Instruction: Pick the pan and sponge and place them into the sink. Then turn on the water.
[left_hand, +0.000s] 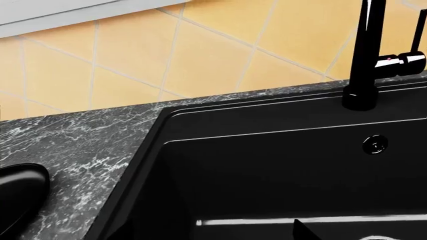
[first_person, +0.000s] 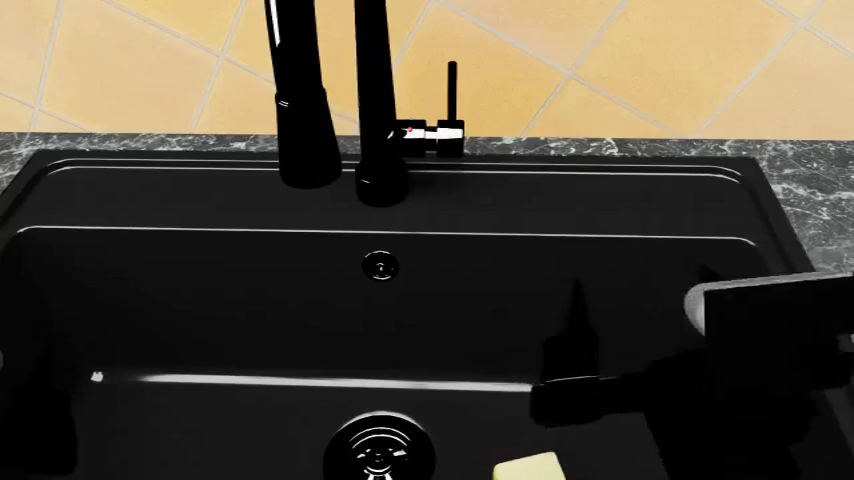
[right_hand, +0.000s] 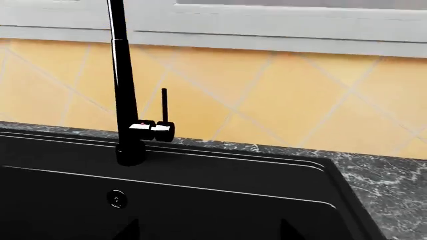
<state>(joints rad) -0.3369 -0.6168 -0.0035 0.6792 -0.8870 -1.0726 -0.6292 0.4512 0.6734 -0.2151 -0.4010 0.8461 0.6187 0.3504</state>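
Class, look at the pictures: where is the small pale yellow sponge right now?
In the head view, the small pale yellow rectangular sponge lies on the floor of the matte black sink, just right of the round chrome drain, at the picture's bottom edge.

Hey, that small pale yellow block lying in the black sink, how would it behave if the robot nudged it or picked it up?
The small pale yellow rectangular sponge lies flat near the chrome drain, so it probably slides rather than rolls. Its rounded edges suggest soft foam, likely light and squashy under a grip. Only part shows, so this is tentative.
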